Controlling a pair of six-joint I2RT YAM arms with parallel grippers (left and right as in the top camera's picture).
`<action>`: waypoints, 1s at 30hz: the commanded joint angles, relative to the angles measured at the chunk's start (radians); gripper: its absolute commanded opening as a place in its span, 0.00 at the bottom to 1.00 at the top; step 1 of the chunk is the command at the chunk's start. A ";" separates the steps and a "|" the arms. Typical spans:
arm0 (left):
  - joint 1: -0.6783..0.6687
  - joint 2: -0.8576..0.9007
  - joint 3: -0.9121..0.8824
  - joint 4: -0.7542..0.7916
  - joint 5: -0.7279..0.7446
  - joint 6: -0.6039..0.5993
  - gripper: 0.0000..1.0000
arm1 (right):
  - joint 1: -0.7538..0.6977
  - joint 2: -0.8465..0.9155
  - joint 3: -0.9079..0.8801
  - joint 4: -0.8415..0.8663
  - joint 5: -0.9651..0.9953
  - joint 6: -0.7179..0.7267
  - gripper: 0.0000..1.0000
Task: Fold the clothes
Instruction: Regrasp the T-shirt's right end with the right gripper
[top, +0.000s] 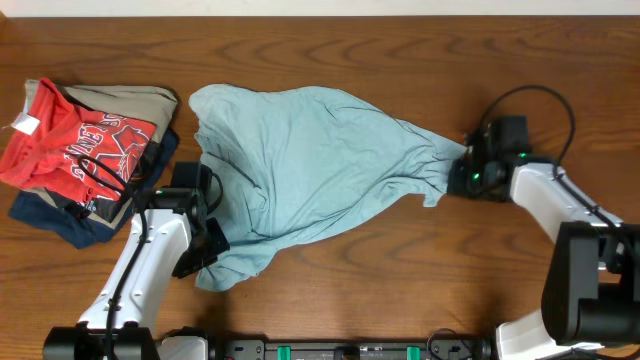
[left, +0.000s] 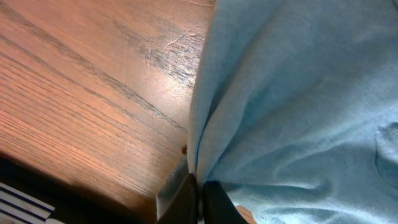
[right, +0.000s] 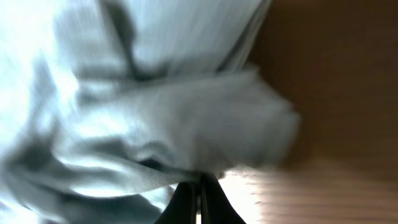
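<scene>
Pale blue T-shirt (top: 310, 160) lies crumpled at frame centre on the table (top: 420, 290). Garment pile (top: 85, 150) sits upper left, lower layers hidden. Left gripper (top: 205, 243) is clenched on the shirt's lower-left edge, tips buried in cloth. Right gripper (top: 462, 175) is clamped on the right corner, possibly a sleeve; the wrist view is blurred.

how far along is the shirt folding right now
Done: no fold shows; the pale blue T-shirt lies rumpled and spread on the table. In hand: the left claw is shut on its near left edge, the right claw on its right tip. Left: every fold.
</scene>
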 joint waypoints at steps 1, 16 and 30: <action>0.005 -0.002 -0.003 0.002 -0.019 -0.002 0.06 | -0.066 -0.067 0.155 -0.002 0.071 0.019 0.01; 0.005 -0.002 -0.003 0.033 -0.011 -0.013 0.06 | -0.105 -0.071 0.256 -0.225 0.063 0.015 0.99; 0.005 -0.002 -0.003 0.052 -0.011 -0.013 0.06 | 0.061 -0.070 -0.001 0.106 -0.072 -0.012 0.62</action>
